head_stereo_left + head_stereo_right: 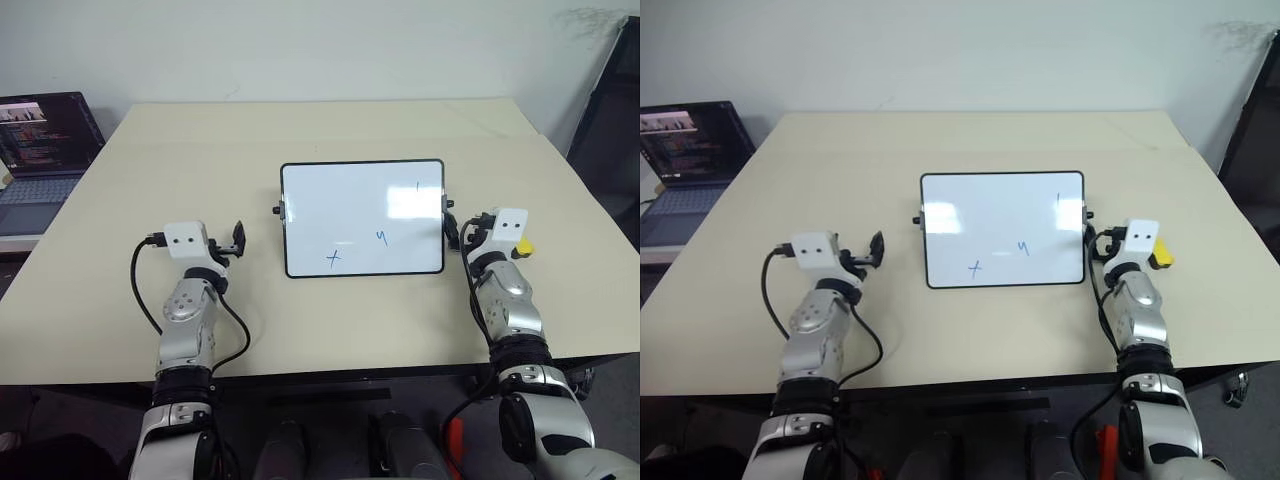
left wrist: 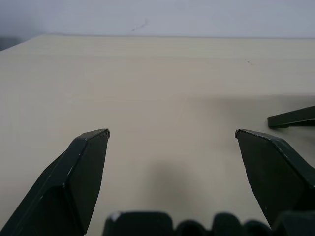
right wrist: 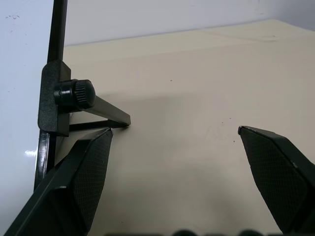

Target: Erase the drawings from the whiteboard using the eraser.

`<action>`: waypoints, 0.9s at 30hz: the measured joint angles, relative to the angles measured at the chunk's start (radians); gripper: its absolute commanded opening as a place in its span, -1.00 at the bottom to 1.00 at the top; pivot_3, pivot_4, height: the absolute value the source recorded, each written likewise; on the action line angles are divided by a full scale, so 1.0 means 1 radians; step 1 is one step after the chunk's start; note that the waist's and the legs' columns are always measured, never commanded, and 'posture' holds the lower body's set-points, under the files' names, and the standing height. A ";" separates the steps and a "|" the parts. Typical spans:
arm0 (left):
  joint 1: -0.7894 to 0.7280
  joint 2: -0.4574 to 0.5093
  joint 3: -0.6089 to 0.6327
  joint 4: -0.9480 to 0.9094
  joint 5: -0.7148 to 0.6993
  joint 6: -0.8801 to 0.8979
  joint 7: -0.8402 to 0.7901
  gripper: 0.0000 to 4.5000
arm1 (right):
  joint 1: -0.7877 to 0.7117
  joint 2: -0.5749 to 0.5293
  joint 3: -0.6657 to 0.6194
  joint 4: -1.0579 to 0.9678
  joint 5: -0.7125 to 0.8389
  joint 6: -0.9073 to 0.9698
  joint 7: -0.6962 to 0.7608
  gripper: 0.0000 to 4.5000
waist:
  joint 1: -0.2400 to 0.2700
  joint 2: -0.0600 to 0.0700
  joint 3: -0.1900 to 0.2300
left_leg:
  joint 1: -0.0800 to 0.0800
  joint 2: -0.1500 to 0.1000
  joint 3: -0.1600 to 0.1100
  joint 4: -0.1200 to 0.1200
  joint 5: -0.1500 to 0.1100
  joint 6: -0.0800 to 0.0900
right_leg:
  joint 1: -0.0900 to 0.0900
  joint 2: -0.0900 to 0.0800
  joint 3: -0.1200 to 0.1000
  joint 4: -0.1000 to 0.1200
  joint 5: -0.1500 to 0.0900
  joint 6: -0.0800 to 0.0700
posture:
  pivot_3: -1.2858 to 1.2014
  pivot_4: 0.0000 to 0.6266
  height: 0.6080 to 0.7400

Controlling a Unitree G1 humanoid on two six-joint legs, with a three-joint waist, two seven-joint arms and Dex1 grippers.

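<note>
The whiteboard stands propped in the middle of the table, with a black frame and a knob on its side. The drawings are blue: an x, a y-like squiggle and a short stroke. The yellow eraser lies on the table just right of my right wrist. My right gripper is open and empty, with one finger beside the board's right edge. Left of the board, my left gripper is open and empty over bare table, both fingers showing.
An open laptop sits at the table's far left corner. A dark panel stands off the table's right side. The board's black stand foot rests on the table behind it. The front table edge runs under my forearms.
</note>
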 measured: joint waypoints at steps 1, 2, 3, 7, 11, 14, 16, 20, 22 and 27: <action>0.000 0.000 0.000 0.000 -0.001 0.001 -0.001 0.99 | 0.000 0.000 0.000 0.000 0.000 0.000 0.000 1.00 | 0.000 0.000 0.000 | 0.000 0.000 0.000 0.000 0.000 0.000 | 0.000 0.000 0.000 0.000 0.000 0.000 | 0.03 -0.52 1.00; -0.002 0.000 0.000 0.002 -0.001 0.001 -0.002 0.99 | -0.002 0.000 0.000 0.002 0.000 0.000 0.000 1.00 | 0.000 0.000 0.000 | 0.000 0.000 0.000 0.000 0.000 0.000 | 0.000 0.000 0.000 0.000 0.000 0.000 | 0.03 -0.52 1.00; -0.004 0.000 -0.001 0.004 -0.001 0.000 -0.001 0.99 | -0.004 0.000 -0.001 0.005 0.000 -0.001 0.000 1.00 | 0.000 0.000 0.000 | 0.000 0.000 0.000 0.000 0.000 0.000 | 0.000 0.000 0.000 0.000 0.000 0.000 | 0.03 -0.52 1.00; -0.020 -0.006 -0.002 0.011 -0.004 0.000 -0.002 0.99 | -0.006 -0.003 -0.002 0.007 0.000 -0.004 0.000 1.00 | 0.000 0.000 0.000 | 0.000 0.000 0.000 0.000 0.000 0.000 | 0.000 0.000 0.000 0.000 0.000 0.000 | 0.03 -0.52 1.00; -0.033 -0.005 -0.003 0.011 -0.013 0.000 -0.010 0.99 | -0.013 -0.012 -0.002 0.011 0.000 -0.008 0.004 1.00 | 0.000 0.000 0.000 | 0.000 0.000 0.000 0.000 0.000 0.000 | 0.000 0.000 0.000 0.000 0.000 0.000 | 0.03 -0.52 1.00; -0.033 0.000 0.000 0.011 -0.017 0.000 -0.021 0.99 | -0.014 -0.024 -0.002 0.011 0.001 -0.010 0.010 1.00 | 0.002 0.000 0.000 | 0.000 0.000 0.000 0.000 0.000 0.000 | 0.000 0.000 0.000 0.000 0.000 0.000 | 0.03 -0.52 1.00; -0.032 0.000 -0.001 0.011 -0.018 0.000 -0.022 0.99 | -0.014 -0.030 -0.003 0.011 0.003 -0.010 0.019 1.00 | 0.003 0.000 0.000 | 0.000 0.000 0.000 0.000 0.000 0.000 | 0.000 0.000 0.000 0.000 0.000 0.000 | 0.03 -0.52 1.00; -0.018 -0.008 -0.009 0.011 -0.017 0.002 -0.022 0.99 | -0.010 -0.047 -0.004 0.011 0.003 -0.008 0.027 1.00 | 0.003 0.000 0.000 | 0.000 0.000 0.000 0.000 0.000 0.000 | 0.000 0.000 0.000 0.000 0.000 0.000 | 0.03 -0.52 1.00; -0.019 -0.011 -0.009 0.009 -0.017 0.004 -0.020 0.99 | -0.010 -0.062 -0.004 0.011 0.004 -0.003 0.039 1.00 | 0.004 0.000 0.000 | 0.000 0.000 0.000 0.000 0.000 0.000 | 0.000 0.000 0.000 0.000 0.000 0.000 | 0.03 -0.52 1.00; -0.017 -0.022 -0.013 -0.001 -0.017 0.005 -0.022 0.99 | -0.006 -0.084 -0.005 0.004 0.004 0.006 0.046 1.00 | 0.004 0.000 0.000 | 0.000 0.000 0.000 0.000 0.000 0.000 | 0.000 0.000 0.000 0.000 0.000 0.000 | 0.03 -0.52 1.00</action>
